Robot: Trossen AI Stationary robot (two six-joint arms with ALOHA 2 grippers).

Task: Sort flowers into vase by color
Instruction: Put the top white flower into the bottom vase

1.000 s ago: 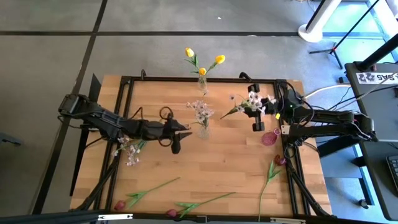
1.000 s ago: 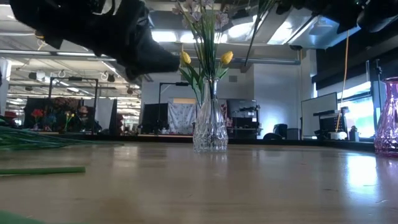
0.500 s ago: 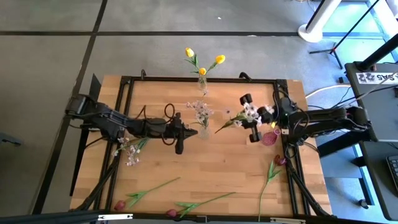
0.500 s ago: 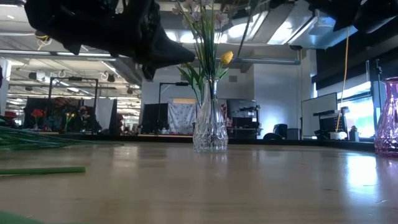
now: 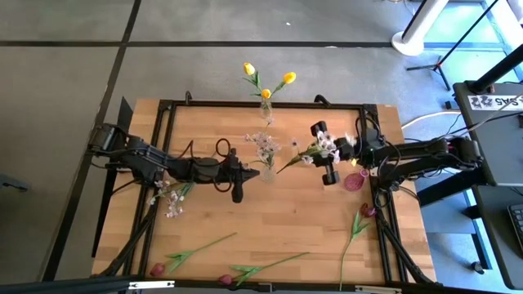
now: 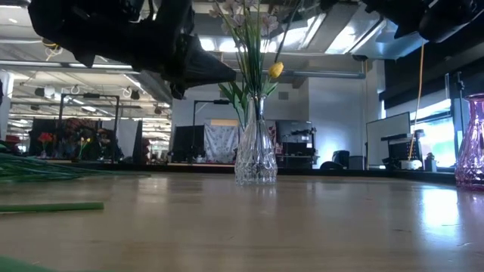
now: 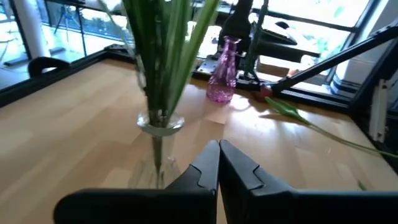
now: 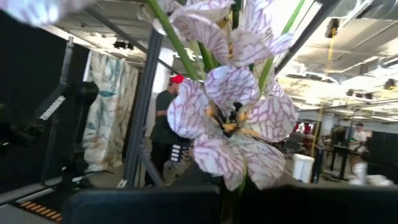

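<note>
Standing mid-table: clear vase, hemmed between left gripper and right gripper. Lying open: bare wood in front. Blocking near edge: loose tulips.

Open-plan robotics lab, wooden bench on concrete floor, ceiling strip lights, monitors

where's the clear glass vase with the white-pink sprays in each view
High view: clear vase mid-table, just right of the left gripper.
Low view: centre, standing on the table.
Left wrist view: left of centre, beyond that gripper's shut jaws.
Right wrist view: not in it.
Shared landmark: pink vase.
</note>
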